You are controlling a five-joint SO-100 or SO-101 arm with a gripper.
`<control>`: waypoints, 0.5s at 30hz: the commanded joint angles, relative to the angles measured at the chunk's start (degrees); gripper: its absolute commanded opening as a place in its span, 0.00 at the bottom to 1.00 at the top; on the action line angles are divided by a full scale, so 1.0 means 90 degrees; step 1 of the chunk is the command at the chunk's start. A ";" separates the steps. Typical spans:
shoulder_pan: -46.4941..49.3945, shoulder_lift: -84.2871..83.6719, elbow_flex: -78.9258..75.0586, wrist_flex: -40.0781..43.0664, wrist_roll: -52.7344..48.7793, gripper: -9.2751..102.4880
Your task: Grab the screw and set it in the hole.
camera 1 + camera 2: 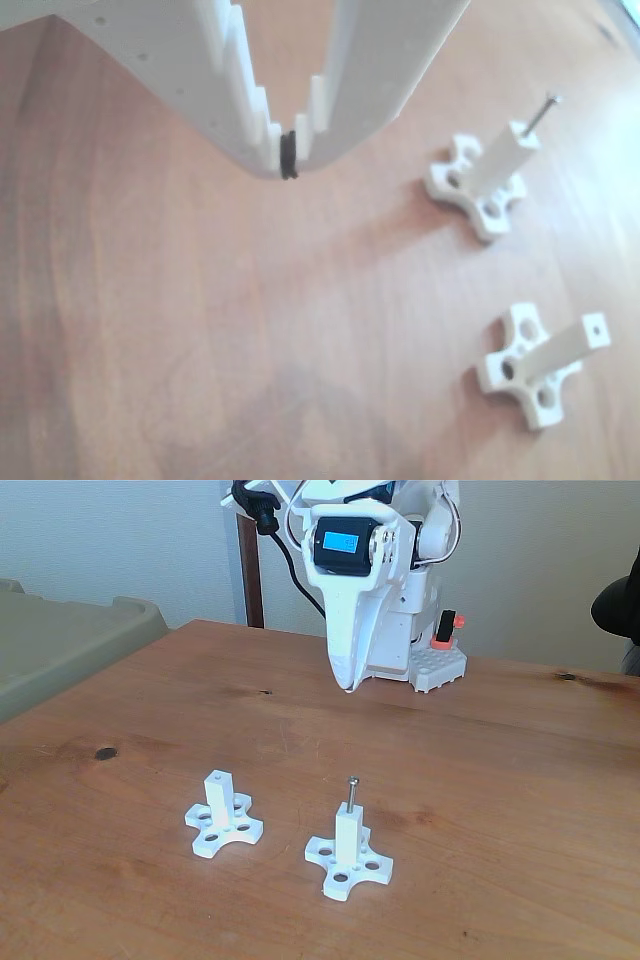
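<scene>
The screw (352, 791) stands upright in the top of the right-hand white post (348, 837) in the fixed view, head up. In the other view the same screw (541, 112) sticks out of the upper post (498, 163). A second white post (219, 793) stands to its left, and the hole (219, 776) in its end face is open; that hole (597, 326) also shows on the lower post (565, 346). My gripper (345, 683) hangs above the table behind both posts, shut with nothing held. Its tips (288, 160) meet at a black band.
The brown wooden table (520, 780) spreads around the posts. The arm's base (432, 665) stands at the back edge. A grey-green bin (60, 640) sits off the table's left side. A dark object (618, 605) shows at the right edge.
</scene>
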 commanded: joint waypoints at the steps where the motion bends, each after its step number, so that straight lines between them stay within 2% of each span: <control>1: 0.0020 0.1406 0.0713 -0.0088 -0.0039 0.04; 15: 0.0010 0.3096 0.1523 0.0371 -0.0078 0.04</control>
